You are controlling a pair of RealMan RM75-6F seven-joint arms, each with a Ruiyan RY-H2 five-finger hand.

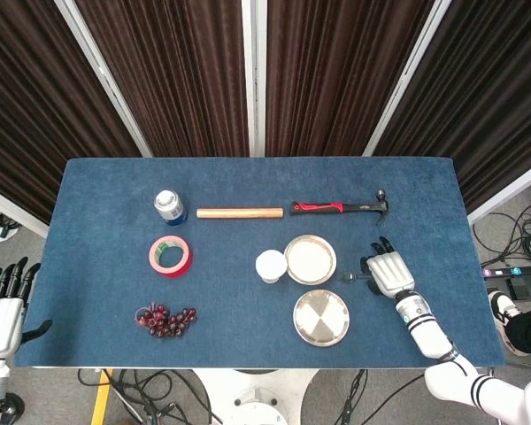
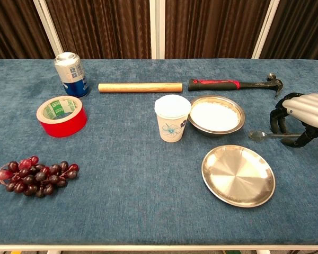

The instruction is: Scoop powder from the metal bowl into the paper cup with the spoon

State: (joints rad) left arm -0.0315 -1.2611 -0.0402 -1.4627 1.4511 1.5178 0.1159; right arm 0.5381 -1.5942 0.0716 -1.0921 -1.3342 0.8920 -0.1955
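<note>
Lying on the blue cloth table (image 2: 122, 211) near its right edge, the small metal spoon (image 2: 267, 135) has its bowl end pointing toward the shallow metal bowl of white powder (image 2: 217, 115), a little apart from it. The right hand (image 2: 303, 114) is over the handle end of the spoon; its dark fingers (image 2: 278, 120) curl down around the handle and the thumb comes from the near side, but I cannot tell if they really grip it or only touch it. The spoon looks flat on the cloth.

The white paper cup with a blue flower print (image 2: 172, 117) stands upright just beside the powder bowl, on its left side. An empty round metal plate (image 2: 238, 174) lies in front of the bowl, nearer to the camera.

The left hand (image 1: 3, 305) shows only in the head view, off the left edge of the table, with fingers straight and apart, holding nothing.

Further away on the table are a red-handled claw hammer (image 2: 234, 83), a plain wooden rod (image 2: 140, 87), a blue and silver drink can (image 2: 71, 73), a roll of red tape (image 2: 61, 115) and a bunch of dark red grapes (image 2: 34, 175).
</note>
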